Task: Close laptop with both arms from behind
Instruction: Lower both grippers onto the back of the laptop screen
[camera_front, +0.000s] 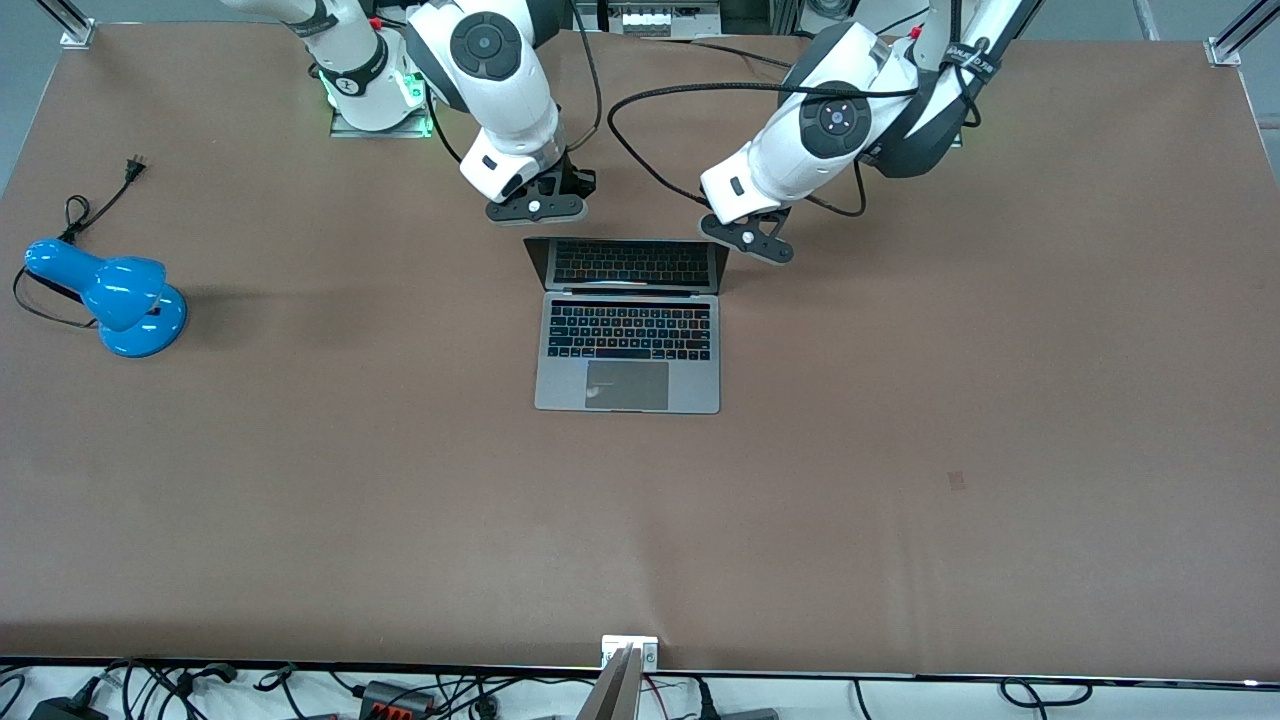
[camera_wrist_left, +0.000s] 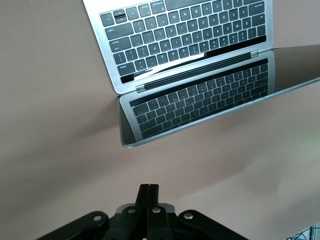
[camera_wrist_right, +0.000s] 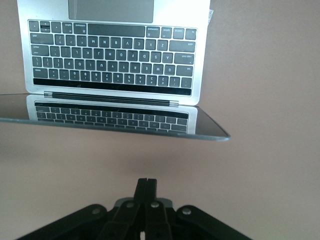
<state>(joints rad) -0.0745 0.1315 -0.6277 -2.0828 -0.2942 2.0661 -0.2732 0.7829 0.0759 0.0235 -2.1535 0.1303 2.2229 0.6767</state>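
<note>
The silver-grey laptop (camera_front: 628, 340) lies open in the middle of the table, its dark screen (camera_front: 627, 264) tilted up and mirroring the black keyboard. It also shows in the left wrist view (camera_wrist_left: 190, 55) and the right wrist view (camera_wrist_right: 112, 60). My right gripper (camera_front: 537, 208) is shut and empty, up by the screen's top corner at the right arm's end. My left gripper (camera_front: 748, 238) is shut and empty by the screen's top corner at the left arm's end. Both grippers' fingers are pressed together in the left wrist view (camera_wrist_left: 148, 191) and the right wrist view (camera_wrist_right: 146, 186), apart from the lid.
A blue desk lamp (camera_front: 115, 295) with a black cord lies toward the right arm's end of the brown table (camera_front: 900, 450). Black cables hang from both arms near the bases, farther from the front camera than the laptop.
</note>
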